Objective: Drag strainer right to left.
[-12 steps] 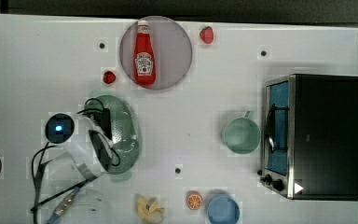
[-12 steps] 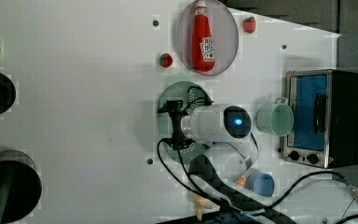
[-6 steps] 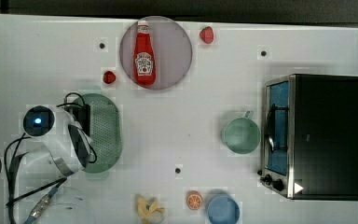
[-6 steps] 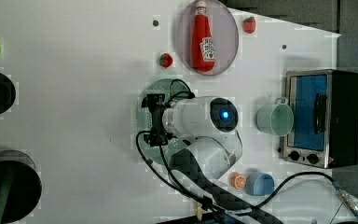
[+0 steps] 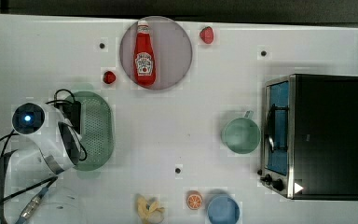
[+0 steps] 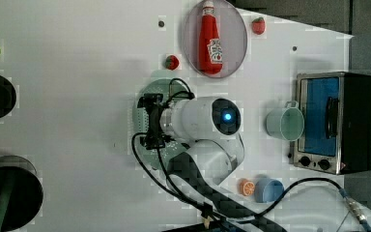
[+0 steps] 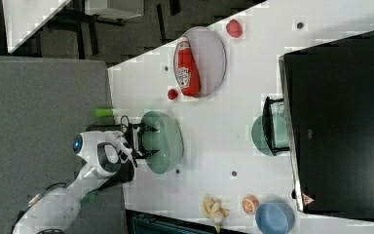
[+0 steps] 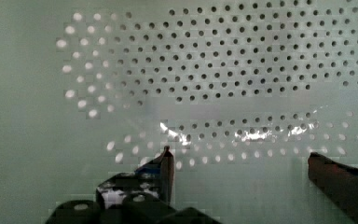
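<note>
In the top view, the strainer [image 5: 95, 128] lies on the white table [image 5: 182, 126] near the top view's left edge, its long axis running up and down the picture, with the arm's white wrist covering its left side. A ketchup bottle [image 5: 144, 53] rests on a round plate [image 5: 175, 51] above, and a green cup [image 5: 240, 135] stands well apart beside the toaster oven [image 5: 314, 135].

In the left view, the gripper [image 6: 150, 122] sits over the strainer [image 6: 142, 126] (cables loop around it), below a small red fruit [image 6: 172, 62].

In the right view, the strainer [image 7: 165, 141] lies at the table's edge, the gripper [image 7: 137, 141] reaching into it from the right view's left.

In the wrist view, the fingers [image 8: 165, 168] stand spread wide inside the perforated basin [image 8: 214, 79]; they seem to touch its floor, though I cannot be sure.
</note>
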